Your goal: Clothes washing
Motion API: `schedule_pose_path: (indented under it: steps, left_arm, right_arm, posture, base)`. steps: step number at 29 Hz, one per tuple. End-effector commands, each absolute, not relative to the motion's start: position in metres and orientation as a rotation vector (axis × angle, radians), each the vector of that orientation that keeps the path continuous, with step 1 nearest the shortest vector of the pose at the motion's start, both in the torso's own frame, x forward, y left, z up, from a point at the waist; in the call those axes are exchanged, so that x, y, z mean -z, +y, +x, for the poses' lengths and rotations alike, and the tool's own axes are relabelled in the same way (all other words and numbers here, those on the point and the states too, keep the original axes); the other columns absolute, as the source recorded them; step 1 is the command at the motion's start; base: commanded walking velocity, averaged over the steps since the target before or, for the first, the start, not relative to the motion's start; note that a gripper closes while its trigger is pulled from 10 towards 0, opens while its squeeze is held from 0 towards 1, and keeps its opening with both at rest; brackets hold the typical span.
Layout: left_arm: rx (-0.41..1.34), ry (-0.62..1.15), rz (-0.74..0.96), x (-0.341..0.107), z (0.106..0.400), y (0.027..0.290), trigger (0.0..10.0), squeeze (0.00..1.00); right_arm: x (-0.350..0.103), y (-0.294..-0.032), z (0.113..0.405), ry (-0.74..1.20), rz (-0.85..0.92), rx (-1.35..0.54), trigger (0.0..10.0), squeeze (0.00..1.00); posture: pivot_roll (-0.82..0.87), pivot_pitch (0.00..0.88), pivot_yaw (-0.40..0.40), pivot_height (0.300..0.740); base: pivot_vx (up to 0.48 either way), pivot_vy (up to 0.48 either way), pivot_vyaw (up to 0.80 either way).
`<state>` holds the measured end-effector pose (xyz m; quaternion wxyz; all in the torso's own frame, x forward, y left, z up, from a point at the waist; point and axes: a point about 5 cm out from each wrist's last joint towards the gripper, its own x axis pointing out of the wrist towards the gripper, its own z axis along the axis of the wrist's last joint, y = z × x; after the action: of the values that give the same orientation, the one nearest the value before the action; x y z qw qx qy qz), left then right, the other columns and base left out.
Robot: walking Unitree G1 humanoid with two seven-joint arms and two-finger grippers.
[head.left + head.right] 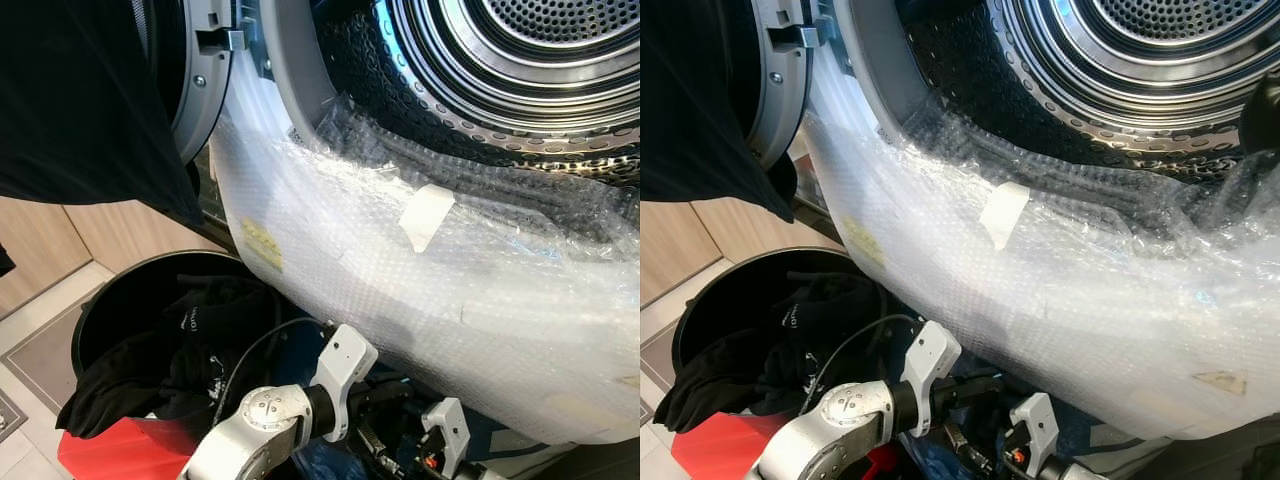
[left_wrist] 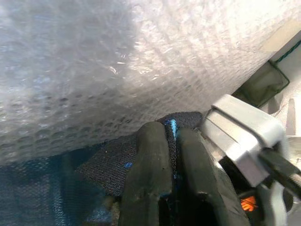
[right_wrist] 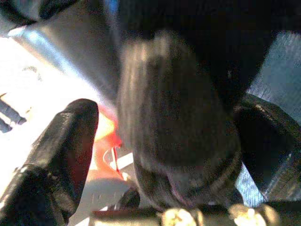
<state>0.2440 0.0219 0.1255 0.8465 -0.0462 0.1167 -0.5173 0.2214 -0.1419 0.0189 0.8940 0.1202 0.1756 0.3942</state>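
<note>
Nearest, low in the eye views, both silver arms reach under the front of the washing machine. The left pincer (image 2: 170, 141) has its two black fingers pressed together on a fold of black knit fabric (image 2: 108, 165), just below the bubble wrap (image 2: 117, 66). The right pincer (image 3: 108, 136) stands parted, one finger (image 3: 66, 141) apart from the other blurred one, and whether it grips anything cannot be told. To the robot's left, a round black basket (image 1: 110, 290) sits on the floor holding dark clothes (image 1: 190, 340), with something red (image 1: 110, 450) at its near side. Beyond it, bubble wrap covers the machine's lower front, a strip of pale tape (image 1: 425, 215) stuck on it. Farther up, the open steel drum (image 1: 520, 60) shows its perforated wall. A black garment (image 1: 70, 100) hangs at upper left, over the open door (image 1: 205, 80).
</note>
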Motion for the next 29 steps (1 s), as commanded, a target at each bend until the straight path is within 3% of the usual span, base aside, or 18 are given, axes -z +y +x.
schedule_pose_path:
  steps: [1,2,4,29]
  left_arm:
    - [1.089,0.237,-0.085,-0.126,0.244,0.021,10.0,0.00]
    - [1.086,0.235,-0.087,-0.126,0.245,0.021,10.0,0.00]
    - [1.087,0.229,-0.086,-0.128,0.245,0.021,10.0,0.00]
    - [1.061,0.213,-0.077,-0.129,0.249,0.025,10.0,0.00]
  right_arm:
    - [-0.017,-0.144,0.221,0.383,0.262,-0.798,10.0,0.00]
    - [-0.017,-0.141,0.220,0.380,0.266,-0.812,6.1,0.00]
    - [-0.017,-0.139,0.220,0.384,0.266,-0.818,0.0,0.00]
    - [-0.011,-0.130,0.222,0.426,0.179,-0.886,0.0,0.00]
  posture:
    - [0.05,0.069,-0.077,0.740]
    - [0.06,0.063,-0.077,0.740]
    - [0.06,0.063,-0.077,0.740]
    - [0.06,0.055,-0.077,0.740]
  base:
    - [0.000,0.000,0.00]
    - [0.000,0.000,0.00]
    - [0.000,0.000,0.00]
    - [0.000,0.000,0.00]
